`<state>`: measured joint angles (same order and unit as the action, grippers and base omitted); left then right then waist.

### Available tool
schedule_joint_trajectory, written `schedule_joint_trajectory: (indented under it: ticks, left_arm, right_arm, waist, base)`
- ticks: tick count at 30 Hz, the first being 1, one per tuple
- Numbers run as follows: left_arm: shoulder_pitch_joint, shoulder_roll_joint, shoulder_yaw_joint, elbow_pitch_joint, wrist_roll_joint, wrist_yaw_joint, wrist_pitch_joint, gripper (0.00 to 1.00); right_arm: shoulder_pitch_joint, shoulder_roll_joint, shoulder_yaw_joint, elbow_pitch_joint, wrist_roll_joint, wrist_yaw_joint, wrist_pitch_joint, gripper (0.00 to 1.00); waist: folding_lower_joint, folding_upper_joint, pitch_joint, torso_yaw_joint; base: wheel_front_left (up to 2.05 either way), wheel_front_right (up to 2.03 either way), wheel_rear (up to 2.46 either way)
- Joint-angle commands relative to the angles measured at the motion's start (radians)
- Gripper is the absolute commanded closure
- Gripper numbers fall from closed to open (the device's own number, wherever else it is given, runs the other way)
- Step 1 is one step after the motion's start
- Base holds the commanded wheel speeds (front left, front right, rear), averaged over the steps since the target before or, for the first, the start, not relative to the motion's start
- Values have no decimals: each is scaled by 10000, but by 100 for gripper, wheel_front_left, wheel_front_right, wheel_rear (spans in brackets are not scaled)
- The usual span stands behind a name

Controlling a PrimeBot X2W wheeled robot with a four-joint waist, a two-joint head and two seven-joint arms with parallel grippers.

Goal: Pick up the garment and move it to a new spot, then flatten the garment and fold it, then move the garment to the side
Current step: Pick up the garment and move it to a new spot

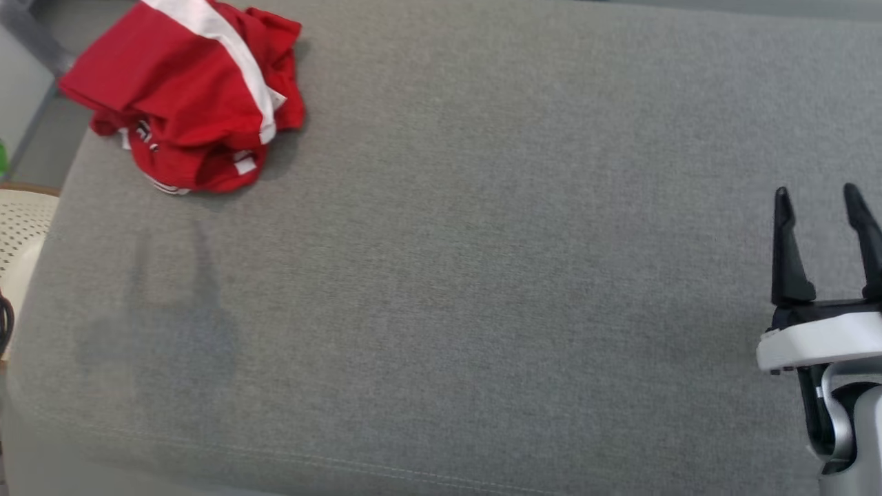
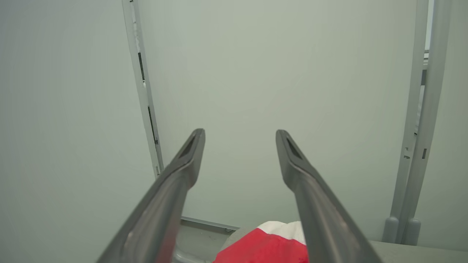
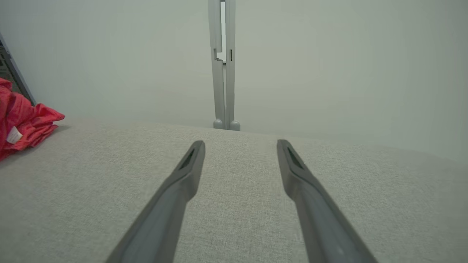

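Observation:
The garment (image 1: 189,93) is red with a white stripe and lies bunched at the far left corner of the grey cushioned surface (image 1: 482,275). My right gripper (image 1: 820,196) stands open at the right edge of the head view, far from the cloth, nothing between its fingers. In the right wrist view the right gripper (image 3: 240,145) points across bare grey fabric, with the garment (image 3: 22,122) at the left edge. In the left wrist view my left gripper (image 2: 240,134) is open, aimed at a pale wall, with a bit of the garment (image 2: 267,244) low between its fingers.
A pale wall panel with grey upright posts (image 3: 223,73) stands behind the surface. A white perforated object (image 1: 21,227) sits off the left edge. The surface's front seam (image 1: 344,465) runs along the bottom.

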<state>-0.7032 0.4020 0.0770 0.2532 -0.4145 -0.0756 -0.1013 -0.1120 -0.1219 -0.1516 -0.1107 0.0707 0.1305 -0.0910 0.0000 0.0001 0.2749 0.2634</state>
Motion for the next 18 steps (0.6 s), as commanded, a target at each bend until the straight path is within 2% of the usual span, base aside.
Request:
schedule_joint_trajectory:
  ticks: [1, 8, 18]
  left_arm:
    - [-485, 119, -39, 228, -63, -53, 95, 0]
    - [-2089, 541, 32, 1971, -479, -218, 557, 0]
    - [-3016, 580, -538, 4866, -1155, -504, 1180, 0]
  right_arm:
    - [-224, -21, -139, -148, -25, 5, -34, 0]
    - [-492, 24, -372, -508, -3, 3, -110, 0]
    - [-734, 41, -369, -464, -5, 3, -197, 0]
  waist:
    - [0, -1, 1818, -1628]
    - [0, -1, 2479, -2215]
    - [0, -1, 2887, -2447]
  base:
    - [0, 0, 0]
    - [0, 0, 0]
    - [0, 0, 0]
